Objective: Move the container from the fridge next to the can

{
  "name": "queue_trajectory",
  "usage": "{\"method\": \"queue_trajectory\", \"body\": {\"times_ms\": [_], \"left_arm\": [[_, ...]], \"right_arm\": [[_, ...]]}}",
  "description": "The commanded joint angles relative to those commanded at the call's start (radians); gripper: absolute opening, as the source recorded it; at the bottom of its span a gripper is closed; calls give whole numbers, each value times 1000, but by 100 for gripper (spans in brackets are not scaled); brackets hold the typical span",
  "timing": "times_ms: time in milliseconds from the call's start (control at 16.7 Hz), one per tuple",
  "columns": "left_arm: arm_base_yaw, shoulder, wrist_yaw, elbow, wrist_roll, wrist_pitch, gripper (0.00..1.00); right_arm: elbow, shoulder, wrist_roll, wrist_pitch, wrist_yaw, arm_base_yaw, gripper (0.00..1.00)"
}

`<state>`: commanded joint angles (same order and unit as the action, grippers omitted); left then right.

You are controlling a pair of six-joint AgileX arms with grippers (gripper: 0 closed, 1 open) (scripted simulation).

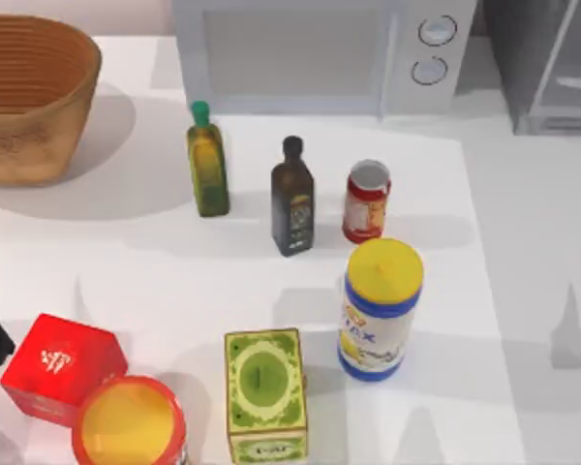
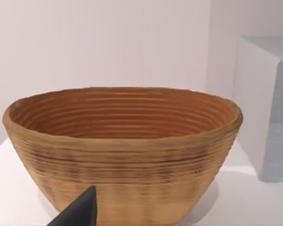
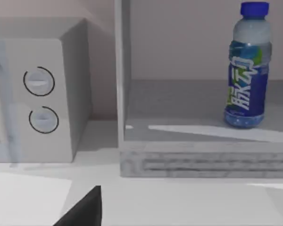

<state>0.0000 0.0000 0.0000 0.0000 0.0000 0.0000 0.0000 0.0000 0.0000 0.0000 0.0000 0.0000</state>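
You're looking at a rendered kitchen counter — a white microwave (image 1: 329,53) with two round knobs sits at the back, the open grey fridge (image 1: 552,63) just beside it. In front of the microwave stand groceries — an olive oil bottle (image 1: 208,165), a dark bottle (image 1: 292,199), a red can (image 1: 367,201) — with a woven basket (image 1: 29,97) off to its left.

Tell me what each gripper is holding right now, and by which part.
Nothing is held. The container stands untouched on the fridge shelf, in the right wrist view.
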Motion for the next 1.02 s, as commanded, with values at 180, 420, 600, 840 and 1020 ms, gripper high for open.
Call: {"method": "queue_trajectory", "body": {"times_ms": [180,420,600,840,1020], "left_arm": [[0,0,0,0,0,0,100],[0,0,0,0,0,0,100],[0,0,0,0,0,0,100],[0,0,0,0,0,0,100],[0,0,0,0,0,0,100]], "right_arm": [[8,10,0,8,-1,-3,100],[109,157,-2,118,-20,-31,100],[234,379,-2,254,-49,-63,100],[434,811,-3,472,-99,-114,100],[591,1189,-4,643,-138,-155,100]]}}
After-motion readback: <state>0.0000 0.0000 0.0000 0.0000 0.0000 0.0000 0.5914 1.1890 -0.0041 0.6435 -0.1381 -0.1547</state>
